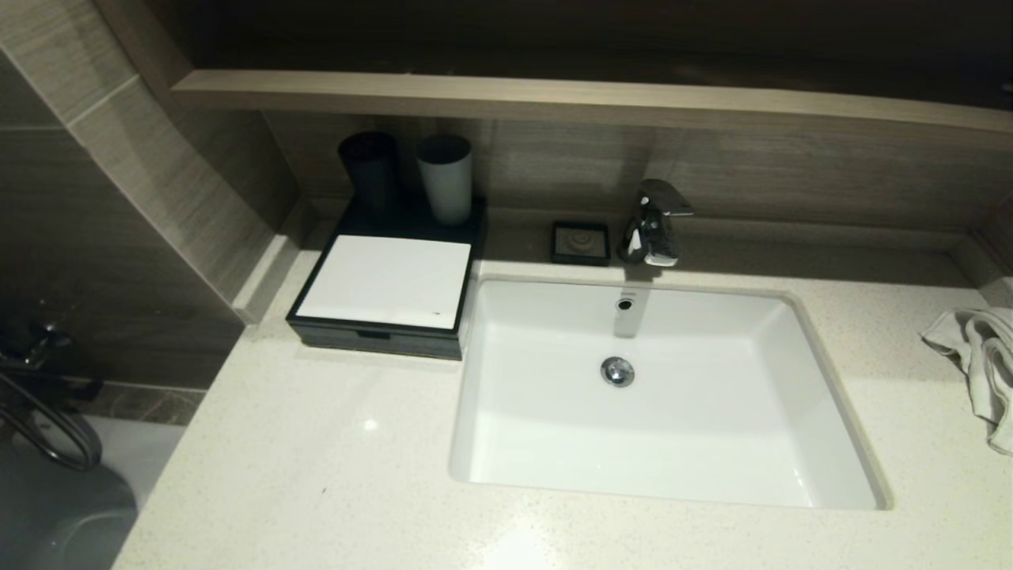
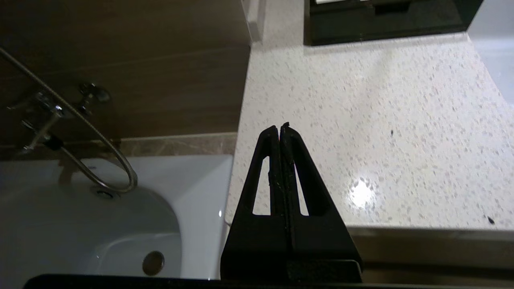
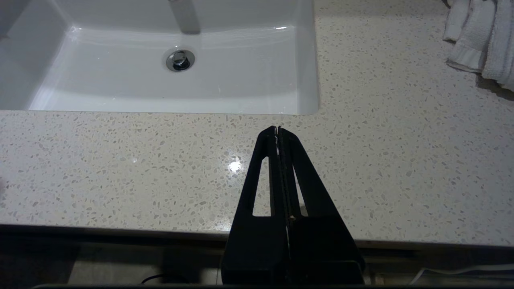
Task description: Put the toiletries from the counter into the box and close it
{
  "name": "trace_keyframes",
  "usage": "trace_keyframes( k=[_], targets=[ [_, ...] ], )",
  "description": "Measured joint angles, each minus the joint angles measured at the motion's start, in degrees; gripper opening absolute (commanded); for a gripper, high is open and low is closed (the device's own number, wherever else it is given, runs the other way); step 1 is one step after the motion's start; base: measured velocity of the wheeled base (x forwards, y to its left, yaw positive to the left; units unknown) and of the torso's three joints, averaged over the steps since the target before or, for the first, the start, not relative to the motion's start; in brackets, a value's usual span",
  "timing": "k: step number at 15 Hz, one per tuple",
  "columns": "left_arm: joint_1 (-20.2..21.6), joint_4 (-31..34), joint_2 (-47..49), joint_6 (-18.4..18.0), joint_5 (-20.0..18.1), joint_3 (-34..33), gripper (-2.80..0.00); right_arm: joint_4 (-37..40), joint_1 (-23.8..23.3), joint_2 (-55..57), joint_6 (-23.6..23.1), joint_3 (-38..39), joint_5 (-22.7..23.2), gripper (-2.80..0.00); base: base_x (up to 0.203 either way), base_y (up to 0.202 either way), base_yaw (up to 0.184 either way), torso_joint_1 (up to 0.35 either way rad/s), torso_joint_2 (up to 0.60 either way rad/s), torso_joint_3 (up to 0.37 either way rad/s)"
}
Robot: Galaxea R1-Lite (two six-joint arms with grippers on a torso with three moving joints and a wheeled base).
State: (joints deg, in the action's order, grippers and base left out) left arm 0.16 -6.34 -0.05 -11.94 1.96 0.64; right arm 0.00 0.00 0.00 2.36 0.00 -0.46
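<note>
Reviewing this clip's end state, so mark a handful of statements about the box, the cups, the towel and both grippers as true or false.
1. The box has its white lid shut. True.
2. Two cups stand in front of the box. False: they stand behind it.
3. The left gripper holds a toiletry. False: it is shut on nothing.
4. A towel lies right of the sink. True.
5. The right gripper is open. False: it is shut.

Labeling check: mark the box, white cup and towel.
box (image 1: 385, 279), head view, middle of its white lid.
white cup (image 1: 445, 180), head view, side wall.
towel (image 1: 981, 356), head view, bunched folds.
</note>
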Motion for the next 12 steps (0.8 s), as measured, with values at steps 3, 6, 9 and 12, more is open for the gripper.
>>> trace_keyframes(
  k=[3,6,9,12],
  targets=[
    [0.0,2.2,-0.1,2.1,-2.1,-0.5,-2.8,0.0,0.0,0.0,0.0,0.0,0.0,-2.8,0.0,0.0,0.0,0.0,0.0,0.0],
    [0.0,5.4,-0.1,5.8,-3.0,-0.6,-2.8,0.0,0.0,0.0,0.0,0.0,0.0,-2.8,0.0,0.0,0.0,0.0,0.0,0.0],
    [0.0,7.9,-0.1,10.7,-2.8,-0.2,-2.8,0.0,0.0,0.0,0.0,0.0,0.0,-2.8,0.0,0.0,0.0,0.0,0.0,0.0],
    [0.0,7.9,-0.1,10.9,-2.7,-0.1,-2.8,0.0,0.0,0.0,0.0,0.0,0.0,-2.8,0.0,0.0,0.0,0.0,0.0,0.0]
  ],
)
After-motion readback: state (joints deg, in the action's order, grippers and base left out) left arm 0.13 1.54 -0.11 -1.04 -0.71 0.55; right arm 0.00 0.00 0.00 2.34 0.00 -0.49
